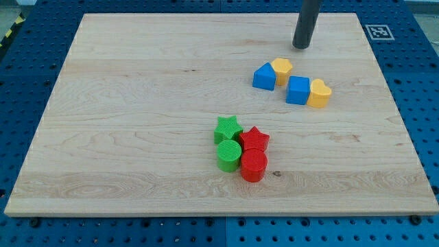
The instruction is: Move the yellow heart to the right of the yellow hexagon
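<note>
The yellow heart (pixel 319 94) lies at the view's right, touching the right side of a blue cube (pixel 298 90). The yellow hexagon (pixel 281 69) lies up and to the left of them, touching a blue triangular block (pixel 264 77) on its left. My tip (pixel 301 46) is at the view's top, above and a little right of the yellow hexagon, apart from all blocks. The heart is to the lower right of the hexagon, with the blue cube between them.
A cluster sits near the board's lower middle: green star (pixel 227 128), red star (pixel 254 139), green cylinder (pixel 229 156), red cylinder (pixel 253 165). The wooden board (pixel 137 103) lies on a blue pegboard. A marker tag (pixel 378 31) is at the top right corner.
</note>
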